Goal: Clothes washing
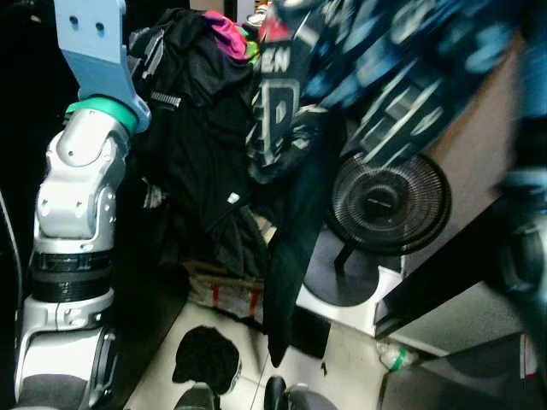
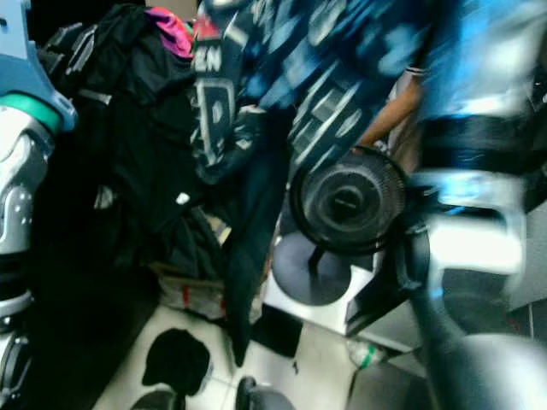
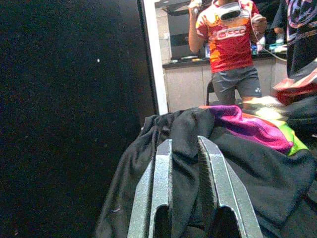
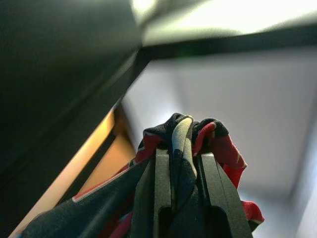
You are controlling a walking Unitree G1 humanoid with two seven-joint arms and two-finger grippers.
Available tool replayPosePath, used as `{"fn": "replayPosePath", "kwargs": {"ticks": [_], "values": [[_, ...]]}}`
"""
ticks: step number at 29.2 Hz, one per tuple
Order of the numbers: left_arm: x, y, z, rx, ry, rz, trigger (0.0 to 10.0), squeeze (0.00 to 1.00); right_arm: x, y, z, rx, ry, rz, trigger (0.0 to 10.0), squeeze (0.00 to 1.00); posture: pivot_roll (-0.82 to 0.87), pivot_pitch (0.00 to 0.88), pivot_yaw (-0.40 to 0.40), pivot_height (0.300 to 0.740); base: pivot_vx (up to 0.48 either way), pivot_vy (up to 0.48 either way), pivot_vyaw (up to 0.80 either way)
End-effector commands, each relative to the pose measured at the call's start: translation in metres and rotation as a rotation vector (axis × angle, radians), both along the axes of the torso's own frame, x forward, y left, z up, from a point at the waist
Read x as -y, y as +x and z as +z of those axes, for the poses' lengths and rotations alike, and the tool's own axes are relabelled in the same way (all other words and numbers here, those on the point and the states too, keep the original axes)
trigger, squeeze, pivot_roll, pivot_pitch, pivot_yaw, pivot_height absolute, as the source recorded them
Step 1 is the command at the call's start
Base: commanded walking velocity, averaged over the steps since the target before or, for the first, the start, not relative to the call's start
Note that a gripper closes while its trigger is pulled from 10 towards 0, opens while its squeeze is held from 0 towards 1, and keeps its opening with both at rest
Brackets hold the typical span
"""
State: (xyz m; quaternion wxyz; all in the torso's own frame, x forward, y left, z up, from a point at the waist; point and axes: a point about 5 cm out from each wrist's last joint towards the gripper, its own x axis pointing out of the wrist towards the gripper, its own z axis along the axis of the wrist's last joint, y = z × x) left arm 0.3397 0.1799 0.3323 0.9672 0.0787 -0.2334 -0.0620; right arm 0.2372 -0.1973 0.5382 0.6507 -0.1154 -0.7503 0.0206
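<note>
A bundle of black clothes [image 1: 192, 145] with a magenta and green piece on top hangs at the upper left of the eye views. My left gripper [image 3: 184, 146] is partly open and empty in front of this black garment [image 3: 247, 168]. My silver left arm [image 1: 77, 196] reaches up beside the bundle. A dark blue patterned shirt [image 1: 359, 68] with pale lettering is lifted high at the upper right and drapes down, blurred. My right gripper [image 4: 182, 156] is shut on a bunched edge of that shirt, where its red and dark cloth [image 4: 220, 151] shows. The right arm [image 2: 470, 213] is blurred.
A black round fan [image 1: 391, 202] stands on a white base [image 1: 350, 303] behind the hanging clothes. A black cloth [image 1: 205, 356] lies on the pale tiled floor. A person in a red shirt [image 3: 228, 39] stands by a counter. A dark panel [image 3: 69, 114] is close beside the left gripper.
</note>
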Motion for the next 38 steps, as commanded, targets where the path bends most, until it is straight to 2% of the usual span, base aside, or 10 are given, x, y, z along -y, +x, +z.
{"fn": "replayPosePath", "kwargs": {"ticks": [1,4,6,7,9,13,15,22,27,38], "values": [[0.001,0.001,0.000,0.000,-0.003,-0.012,10.0,0.00,0.030,-0.041,0.014,0.165,0.117,-0.017,10.0,0.00,0.11,0.039,0.004,0.740,0.000,0.000,0.00],[0.001,0.001,0.000,0.001,-0.004,-0.016,10.0,0.00,0.050,-0.042,0.009,0.121,0.169,-0.047,10.0,0.00,0.10,0.042,0.009,0.740,0.000,0.000,0.00],[0.001,0.001,0.001,0.002,-0.006,-0.024,10.0,0.00,0.053,-0.006,-0.017,-0.072,0.193,-0.030,10.0,0.00,0.10,0.047,0.013,0.740,0.000,0.000,0.00],[0.001,0.001,0.001,0.002,-0.006,-0.024,10.0,0.00,0.053,-0.006,-0.017,-0.072,0.193,-0.030,10.0,0.00,0.10,0.047,0.013,0.740,0.000,0.000,0.00],[0.001,0.000,0.002,0.003,-0.008,-0.030,10.0,0.00,0.040,0.047,-0.067,-0.344,0.261,0.065,10.0,0.00,0.10,0.051,0.018,0.740,0.000,0.000,0.00],[0.001,0.000,0.003,0.004,-0.008,-0.031,10.0,0.00,0.032,0.062,-0.085,-0.427,0.275,0.085,10.0,0.00,0.10,0.051,0.018,0.740,0.000,0.000,0.00],[0.001,0.000,0.004,0.007,-0.004,-0.034,10.0,0.00,-0.003,0.087,-0.131,-0.592,0.217,0.125,10.0,0.00,0.12,0.054,0.019,0.740,0.000,0.000,0.00],[0.001,-0.002,0.005,0.011,-0.001,-0.037,10.0,0.00,-0.028,0.099,-0.158,-0.709,0.173,0.179,10.0,0.00,0.12,0.053,0.015,0.740,0.000,0.000,0.00],[0.003,-0.006,0.008,0.032,-0.014,-0.063,10.0,0.00,-0.053,0.116,-0.192,-0.874,0.132,0.193,10.0,0.00,0.12,0.050,0.008,0.740,0.000,0.000,0.00],[0.010,-0.014,0.017,0.094,-0.020,-0.124,10.0,0.00,-0.054,0.118,-0.203,-0.955,0.205,0.174,10.0,0.00,0.13,0.049,0.006,0.740,0.000,0.000,-0.50]]}}
